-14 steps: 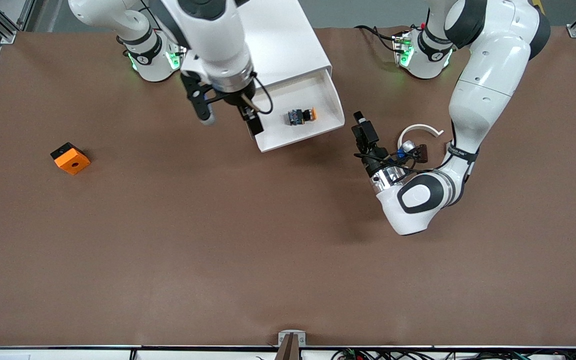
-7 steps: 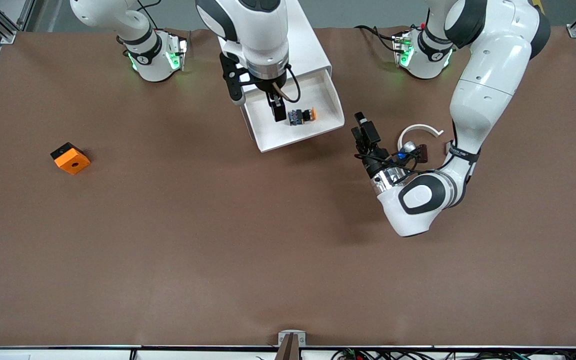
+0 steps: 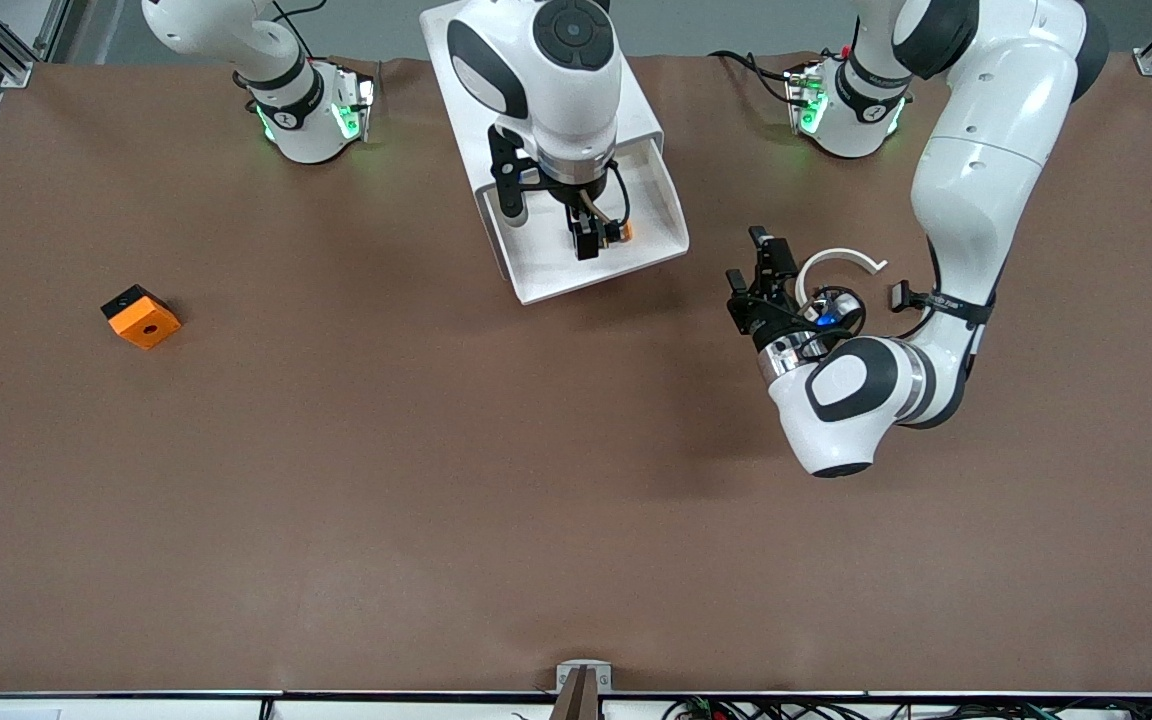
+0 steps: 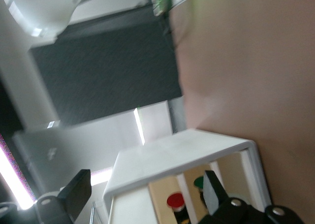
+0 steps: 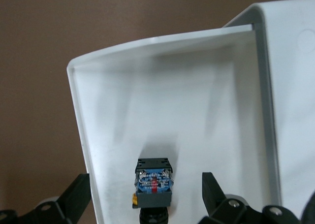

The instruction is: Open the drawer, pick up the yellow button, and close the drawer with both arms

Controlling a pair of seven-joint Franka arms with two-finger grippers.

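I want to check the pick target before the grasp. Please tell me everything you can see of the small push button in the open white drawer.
The small push button has a black-and-blue blocky body and an orange-yellow cap, plastic by its look. It lies on its side on the floor of the pulled-out white plastic drawer, apart from the walls. The right gripper is over it, jaws open and astride it, not yet gripping.

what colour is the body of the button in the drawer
The button has a black body with a blue middle and a small red mark, clearest in the right wrist view.
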